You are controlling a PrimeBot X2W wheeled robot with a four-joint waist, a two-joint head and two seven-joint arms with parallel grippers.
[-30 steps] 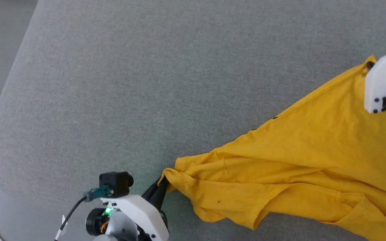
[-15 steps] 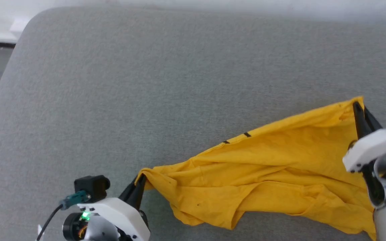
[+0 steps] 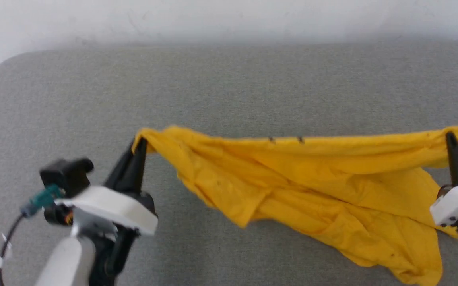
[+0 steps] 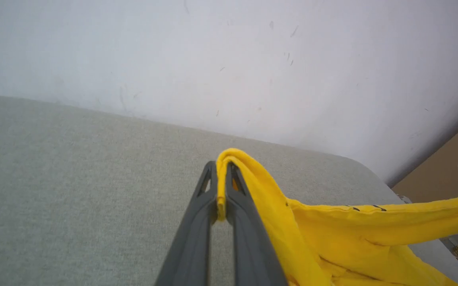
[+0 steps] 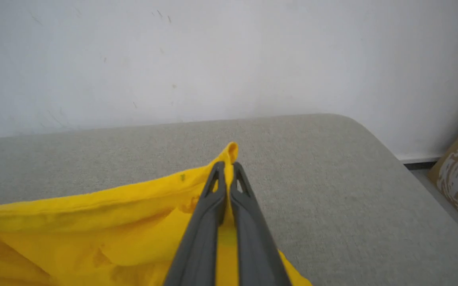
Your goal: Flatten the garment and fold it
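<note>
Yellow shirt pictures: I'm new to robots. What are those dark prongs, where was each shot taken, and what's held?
It is a two-armed robot. The wide picture comes from its head camera, looking down on a grey padded surface. The other two come from wrist cameras, looking along each gripper's fingers. The prongs are those fingers: the left gripper and right gripper each pinch one end of the yellow T-shirt, stretching its top edge between them while the rest sags, wrinkled.
</note>
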